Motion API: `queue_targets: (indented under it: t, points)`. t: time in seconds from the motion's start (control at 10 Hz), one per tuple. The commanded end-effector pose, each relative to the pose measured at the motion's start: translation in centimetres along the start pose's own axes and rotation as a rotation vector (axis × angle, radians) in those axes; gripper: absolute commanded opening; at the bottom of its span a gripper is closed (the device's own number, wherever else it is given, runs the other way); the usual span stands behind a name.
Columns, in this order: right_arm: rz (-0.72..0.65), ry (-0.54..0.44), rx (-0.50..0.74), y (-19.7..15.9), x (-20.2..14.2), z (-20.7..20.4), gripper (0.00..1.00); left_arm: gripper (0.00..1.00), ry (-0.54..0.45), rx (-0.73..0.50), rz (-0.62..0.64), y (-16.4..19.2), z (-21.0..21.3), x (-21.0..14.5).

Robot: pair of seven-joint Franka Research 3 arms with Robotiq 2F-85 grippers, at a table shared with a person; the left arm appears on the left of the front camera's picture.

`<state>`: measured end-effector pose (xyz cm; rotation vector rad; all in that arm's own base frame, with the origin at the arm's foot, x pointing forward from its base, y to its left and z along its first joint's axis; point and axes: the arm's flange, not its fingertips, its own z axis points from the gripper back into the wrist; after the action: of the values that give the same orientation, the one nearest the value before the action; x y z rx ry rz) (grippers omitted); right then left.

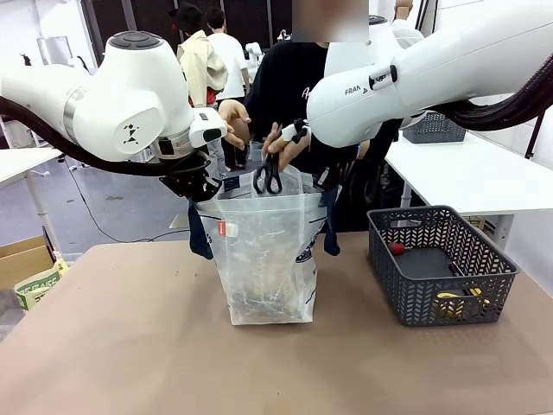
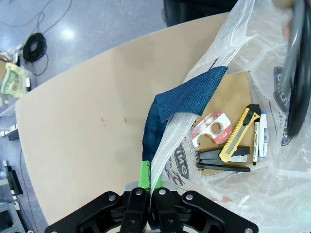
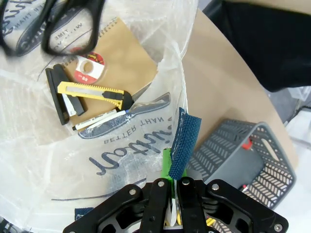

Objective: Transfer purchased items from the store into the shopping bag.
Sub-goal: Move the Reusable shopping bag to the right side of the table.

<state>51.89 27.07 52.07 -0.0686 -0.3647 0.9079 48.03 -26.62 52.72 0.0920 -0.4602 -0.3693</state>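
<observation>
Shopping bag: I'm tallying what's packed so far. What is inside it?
Inside the shopping bag lie a flat tan board, a red-and-white tape roll, a yellow utility knife, a white pen and a black tool. Anything under the board is hidden.

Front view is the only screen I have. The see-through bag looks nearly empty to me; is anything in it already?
Observer: Yes. The left wrist view looks down into the shopping bag, where a yellow utility knife lies on a flat tan piece.
Visitor: Anything else down there?
Observer: A tape roll with a red and white label, a white marker and a black item that I can't identify lie beside the knife.
Visitor: What holds the bag open?
Observer: The left gripper is shut on the bag's plastic rim. The right gripper is shut on the rim beside a navy strap.
</observation>
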Motion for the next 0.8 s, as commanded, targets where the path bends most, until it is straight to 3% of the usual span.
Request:
queue_targets:
  t: [0.0,0.7]
  points:
    - [0.000,0.000,-0.001,-0.11,-0.08,0.02,0.00,0.00,-0.003,0.004,0.000,0.19,0.10,0.02]
    - [0.000,0.000,-0.001,-0.11,-0.08,0.02,0.00,0.00,-0.003,0.004,0.000,0.19,0.10,0.02]
